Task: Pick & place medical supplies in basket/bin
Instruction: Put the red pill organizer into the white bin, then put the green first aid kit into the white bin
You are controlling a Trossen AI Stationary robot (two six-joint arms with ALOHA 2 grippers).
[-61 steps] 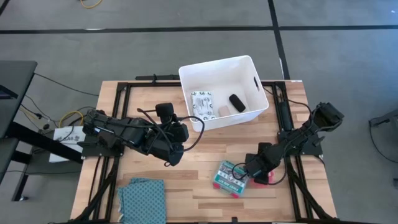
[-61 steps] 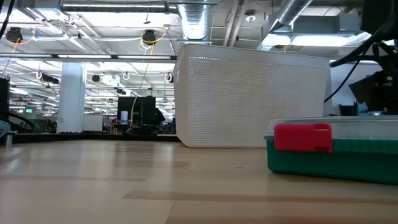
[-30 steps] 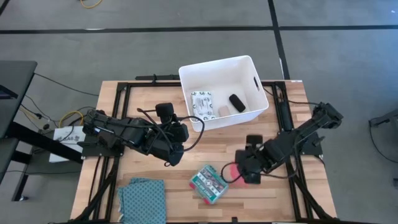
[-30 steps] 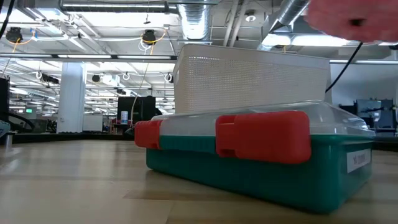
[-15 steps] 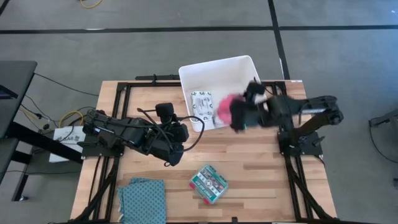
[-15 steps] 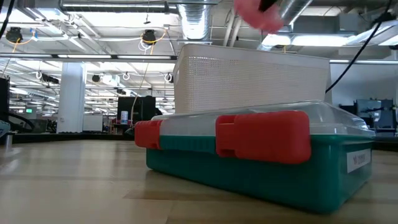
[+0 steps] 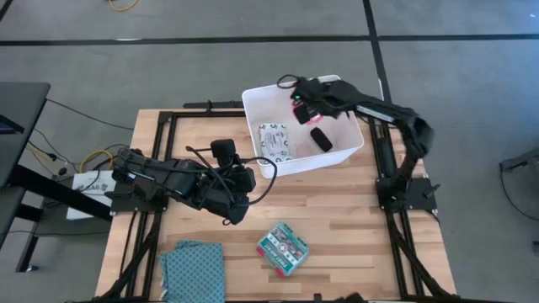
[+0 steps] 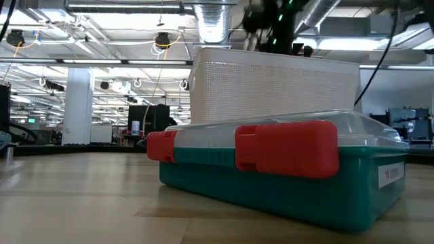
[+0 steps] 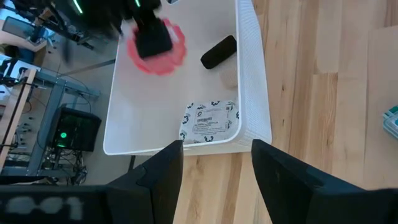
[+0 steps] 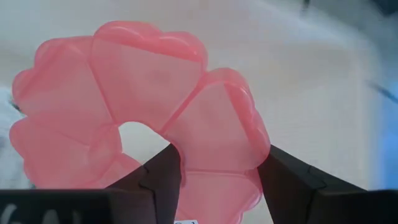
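The right gripper (image 7: 301, 103) hangs over the white tub (image 7: 338, 87), its fingers (image 10: 158, 180) closed on the pink-red round disc (image 10: 140, 118), a ring of petal-shaped compartments w/ a hole in the middle; in the left wrist view the disc (image 9: 158, 45) shows above the tub's floor, under the dark gripper; inside the tub lie the flat white patterned packet (image 7: 273, 140), the small black piece (image 7: 320, 139) and a small beige block (image 7: 301, 149), packet near the left wall, black piece well apart to its right; print on the packet too small to read; the left gripper (image 7: 242, 180) rests on the surface just beside the tub's front-left corner, fingers (image 9: 163, 177) parted, holding nothing; the green-and-red printed pack (image 7: 283, 248) lies on the surface near the front edge, clear lid, red latches (image 8: 287, 148), a white side label (image 8: 392, 175) not legible; folded teal cloth (image 7: 192, 268) at the front-left corner.
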